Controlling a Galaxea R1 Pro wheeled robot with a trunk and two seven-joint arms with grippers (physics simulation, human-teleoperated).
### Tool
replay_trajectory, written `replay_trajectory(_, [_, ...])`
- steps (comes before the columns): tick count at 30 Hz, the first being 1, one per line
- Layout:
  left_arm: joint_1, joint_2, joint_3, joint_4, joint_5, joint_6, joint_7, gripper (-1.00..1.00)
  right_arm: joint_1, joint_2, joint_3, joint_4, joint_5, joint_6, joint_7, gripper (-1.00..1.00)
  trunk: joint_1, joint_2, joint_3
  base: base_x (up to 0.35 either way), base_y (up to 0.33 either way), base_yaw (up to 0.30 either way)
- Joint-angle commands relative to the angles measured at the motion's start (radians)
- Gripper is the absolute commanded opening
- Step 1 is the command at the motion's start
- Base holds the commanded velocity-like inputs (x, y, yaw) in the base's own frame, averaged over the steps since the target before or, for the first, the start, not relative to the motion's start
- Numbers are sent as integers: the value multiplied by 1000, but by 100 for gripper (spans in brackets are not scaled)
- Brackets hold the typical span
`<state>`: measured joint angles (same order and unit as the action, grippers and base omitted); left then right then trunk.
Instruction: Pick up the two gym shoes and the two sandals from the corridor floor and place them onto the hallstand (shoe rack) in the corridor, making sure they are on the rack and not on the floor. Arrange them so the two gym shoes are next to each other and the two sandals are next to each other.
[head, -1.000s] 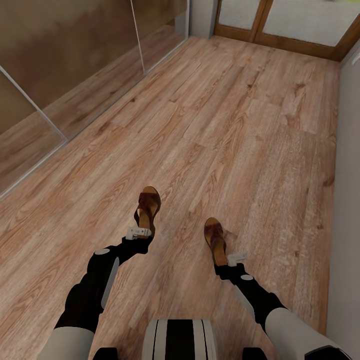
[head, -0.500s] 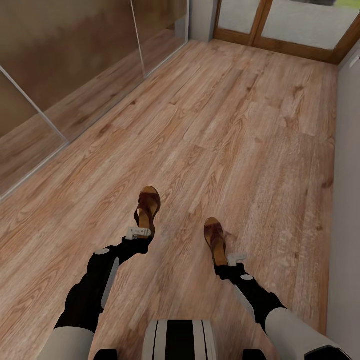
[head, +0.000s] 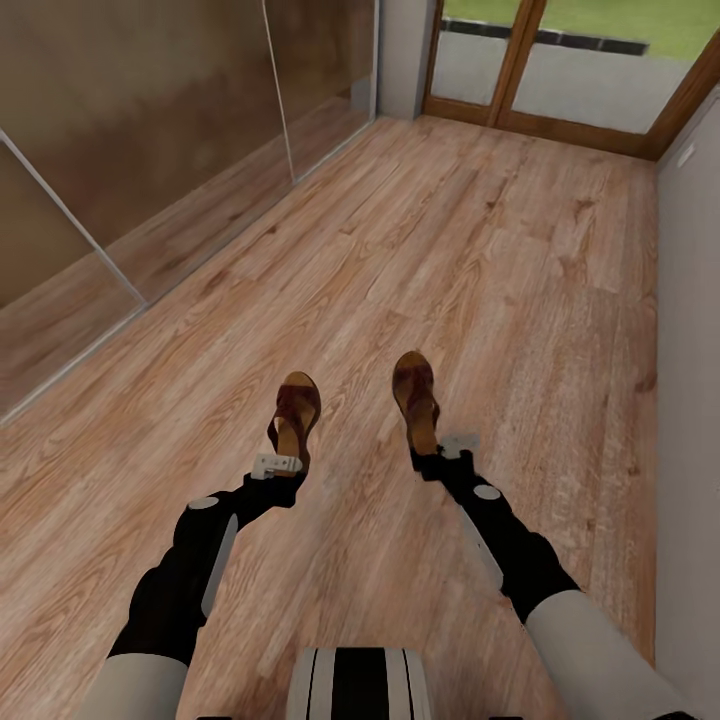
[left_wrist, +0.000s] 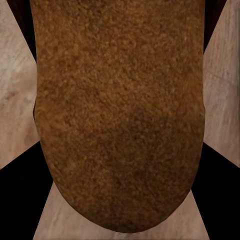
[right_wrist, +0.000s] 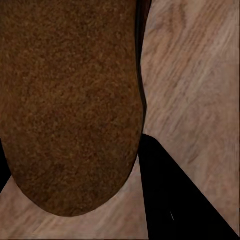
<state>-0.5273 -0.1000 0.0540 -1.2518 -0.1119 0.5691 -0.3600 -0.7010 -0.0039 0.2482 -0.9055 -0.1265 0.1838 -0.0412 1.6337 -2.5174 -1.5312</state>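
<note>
Two brown sandals are held out in front of me over the corridor floor. My left gripper is shut on the heel of the left sandal, whose tan footbed sits between the dark fingers in the left wrist view. My right gripper is shut on the heel of the right sandal. In the right wrist view that sandal's footbed lies beside one dark finger. Both sandals point away from me, toes forward. The gym shoes and the hallstand are out of view.
Tall reflective sliding panels line the left side. A grey wall runs along the right. A wood-framed glass door closes the far end. My base shows at the bottom edge.
My right gripper has carried its sandal forward and to the left, nearly level with the left one. The head view has tilted up, showing more of the door. The left arm holds still.
</note>
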Motion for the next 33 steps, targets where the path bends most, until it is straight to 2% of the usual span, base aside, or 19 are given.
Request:
replay_trajectory(1, [0,-1,3,-1,-12,3,-10,-100,0,-1,3,-68,-14,100,-6,-100,0,0,3,0,0,0])
replay_trajectory(4, [0,-2,3,-1,-12,3,-10,-100,0,2,7,-144,-13,179,-5,-100,-2,1,15,0,0,0])
replay_trajectory(6, [0,-2,3,0,-11,2,-10,-100,0,3,9,-153,-13,191,-5,-100,-3,1,23,0,0,0])
replay_trajectory(24, [0,-3,6,4,-6,2,-8,-100,0,2,7,-160,-15,198,-5,-100,-11,5,99,0,0,0])
replay_trajectory(33, [0,-3,7,5,-6,2,-8,-100,0,4,8,-156,-15,198,-5,-100,-15,8,147,0,0,0])
